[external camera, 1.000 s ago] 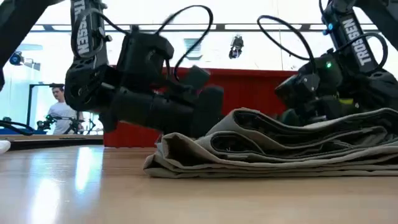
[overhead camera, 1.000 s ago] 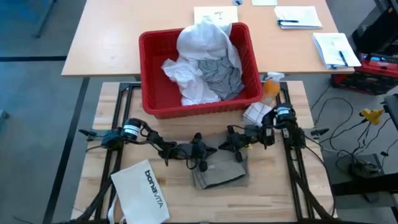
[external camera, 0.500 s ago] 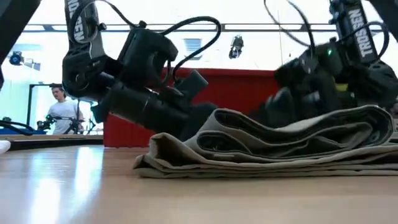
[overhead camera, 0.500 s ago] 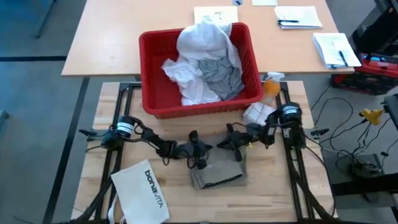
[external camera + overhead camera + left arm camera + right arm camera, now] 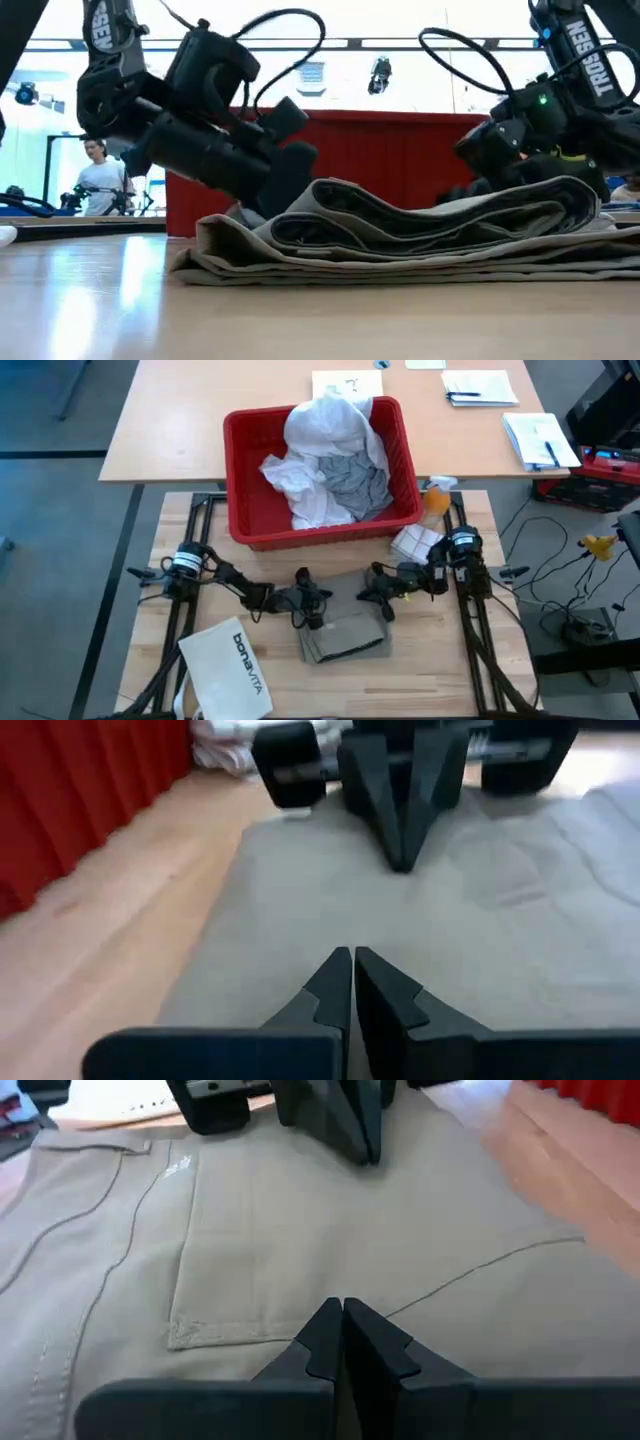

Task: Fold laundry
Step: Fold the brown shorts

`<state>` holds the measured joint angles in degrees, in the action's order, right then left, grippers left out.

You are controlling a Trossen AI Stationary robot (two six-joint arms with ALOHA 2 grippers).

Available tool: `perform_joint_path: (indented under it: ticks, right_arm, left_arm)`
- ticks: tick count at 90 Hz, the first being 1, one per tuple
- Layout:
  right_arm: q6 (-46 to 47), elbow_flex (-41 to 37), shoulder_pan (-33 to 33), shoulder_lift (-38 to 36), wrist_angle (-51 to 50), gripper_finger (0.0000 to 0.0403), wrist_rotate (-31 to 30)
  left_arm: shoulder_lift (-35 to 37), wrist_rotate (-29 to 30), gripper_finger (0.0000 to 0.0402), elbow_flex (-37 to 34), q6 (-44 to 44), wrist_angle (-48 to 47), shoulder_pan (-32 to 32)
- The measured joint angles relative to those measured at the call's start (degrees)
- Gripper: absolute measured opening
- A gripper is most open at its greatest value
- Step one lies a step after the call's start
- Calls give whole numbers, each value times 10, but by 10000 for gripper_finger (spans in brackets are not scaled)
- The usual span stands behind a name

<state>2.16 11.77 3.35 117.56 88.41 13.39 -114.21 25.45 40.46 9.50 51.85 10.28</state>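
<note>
The khaki-tan piece [image 5: 345, 637] lies folded in a thick stack on the wooden table [image 5: 440, 670], around its middle and just short of the red basket [image 5: 245, 480]. The left gripper [image 5: 305, 603] and the right gripper [image 5: 378, 592] sit low at the garment's far edge, facing each other across it; both wrist views show each pair of fingers pressed together with no cloth between them, so the jaws are closed on nothing and rest on or just above the fabric. The step in hand looks like flattening or squaring the fold, and it would go best with the closed tips kept low and drawn evenly across the top layer, both arms at a matched pace so the stack does not skew (the low view shows loose, springy layers that could slide apart). The grey T-shirt [image 5: 355, 482] and the large white button-front shirt [image 5: 325, 430] are still heaped in the basket. The white bonavita bag [image 5: 228, 665] lies near the left arm's base, a spray bottle [image 5: 436, 497] and crumpled cloth [image 5: 413, 542] beside the right arm, close enough to be nudged
</note>
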Motion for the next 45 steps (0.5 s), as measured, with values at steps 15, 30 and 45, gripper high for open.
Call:
perform_joint_path:
  ticks: [15,30,45]
  right_arm:
    - [35,-25,-4,-65,17,0,-23]
    - [44,-85,-8,-150,4,0,-101]
    - [62,-111,-12,-196,-137,0,-100]
  left_arm:
    - [10,0,0,-22,16,-34,0]
    - [11,-1,0,-36,19,-28,3]
    - [16,-3,0,-44,20,-29,3]
